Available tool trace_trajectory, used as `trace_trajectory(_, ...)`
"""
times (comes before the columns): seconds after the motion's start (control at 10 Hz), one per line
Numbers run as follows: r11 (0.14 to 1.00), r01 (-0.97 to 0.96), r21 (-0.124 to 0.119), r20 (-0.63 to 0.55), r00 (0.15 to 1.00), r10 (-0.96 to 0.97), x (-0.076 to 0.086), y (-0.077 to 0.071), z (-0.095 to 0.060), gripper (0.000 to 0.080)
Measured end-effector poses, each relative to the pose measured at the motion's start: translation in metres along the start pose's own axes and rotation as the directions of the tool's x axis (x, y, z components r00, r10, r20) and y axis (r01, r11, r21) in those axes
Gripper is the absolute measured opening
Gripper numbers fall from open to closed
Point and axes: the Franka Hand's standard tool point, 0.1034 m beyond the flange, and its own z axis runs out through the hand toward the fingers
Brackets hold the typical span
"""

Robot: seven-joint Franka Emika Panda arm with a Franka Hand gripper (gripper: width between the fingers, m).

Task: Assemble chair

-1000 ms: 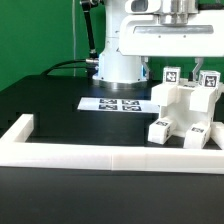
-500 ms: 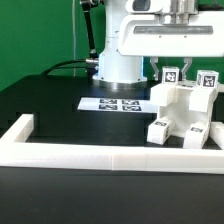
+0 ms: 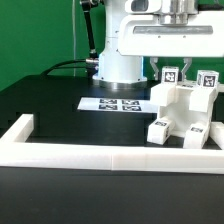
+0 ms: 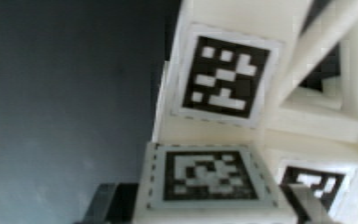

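Border rail [image 3: 100, 160]: long white rail running along the front of the black surface [image 3: 50, 105], with a short arm turning back at the exterior view's left end.

Marker board [image 3: 118, 103]: thin flat white sheet with black tags, lying flat near the middle of the surface, just in front of the arm's base.

Robot arm [image 3: 125, 55]: big white base sitting behind the marker board, the upper part reaching over toward the exterior view's right.

Chair [image 3: 185, 112]: chunky white build, pretty much parked at the exterior view's right, standing on the surface between the arm and the border rail. Blocky leg ends with tags face the front and two tagged posts stick up on top.

Tagged post [image 3: 171, 75]: the one on the exterior view's left of the two posts, upright, right under the wrist.

Pincer [image 3: 171, 68]: comes straight down from above onto that post and looks clamped on it. One dark finger [image 3: 162, 70] shows right against the post's side.

Wrist view: mostly a blurry close-up of the chair's white faces [image 4: 220, 120] with a large tag [image 4: 224, 75] and another tag [image 4: 202, 175] near the dark fingertip [image 4: 108, 205]. Can't really make out the grip itself from here.
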Motion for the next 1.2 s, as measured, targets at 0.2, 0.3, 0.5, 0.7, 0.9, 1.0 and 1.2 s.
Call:
trace_trajectory(0.2, 0.994, -0.114, 0.0, 0.0, 0.994, 0.114, 0.0, 0.0, 0.0, 0.0269)
trace_trajectory(0.3, 0.981, -0.194, 0.001, 0.0, 0.981, 0.194, 0.0, 0.0, 0.0, 0.0269)
trace_trajectory(0.5, 0.95, -0.313, 0.001, 0.001, 0.95, 0.313, -0.0001, 0.0, 0.0002, 0.0271)
trace_trajectory(0.7, 0.9, -0.437, 0.004, 0.004, 0.9, 0.437, -0.0003, -0.0003, 0.0003, 0.0271)
trace_trajectory(0.9, 0.828, -0.561, 0.005, 0.006, 0.828, 0.561, -0.0005, -0.0006, 0.0003, 0.0271)
trace_trajectory(1.0, 0.756, -0.655, 0.008, 0.011, 0.756, 0.655, -0.0009, -0.0015, 0.0003, 0.0271)
trace_trajectory(1.2, 0.667, -0.745, 0.009, 0.014, 0.667, 0.745, -0.0012, -0.0023, 0.0002, 0.0271)
